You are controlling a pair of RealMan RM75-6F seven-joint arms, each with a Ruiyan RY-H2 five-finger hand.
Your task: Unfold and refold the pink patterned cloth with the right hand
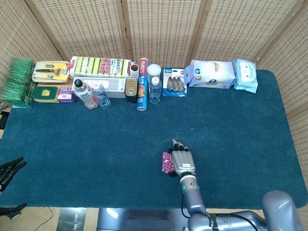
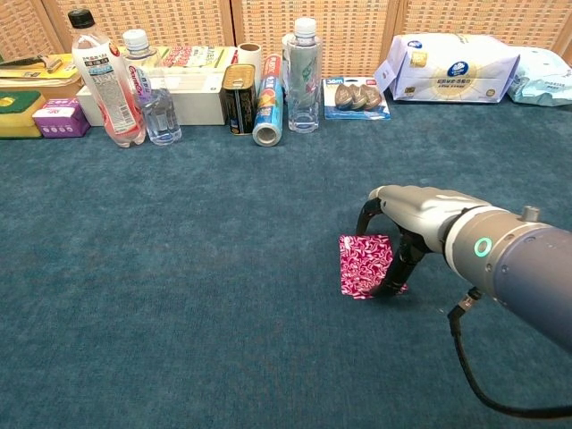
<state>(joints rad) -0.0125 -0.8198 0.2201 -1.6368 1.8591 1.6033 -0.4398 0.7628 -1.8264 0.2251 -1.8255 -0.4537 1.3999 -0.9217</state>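
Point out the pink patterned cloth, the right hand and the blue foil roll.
pink patterned cloth (image 2: 362, 264), chest view, middle of its top face.
right hand (image 2: 413, 214), chest view, back of the hand above the cloth.
blue foil roll (image 2: 268, 109), chest view, middle of its side.

Head view looks steeply down; chest view low, closer, sharing the table (image 1: 72, 144).

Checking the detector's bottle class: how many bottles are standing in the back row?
3. A tall red-labelled bottle at far left, a shorter clear bottle right beside it, and a clear white-capped bottle near the middle, next to the lying foil roll. Others may hide behind the boxes.
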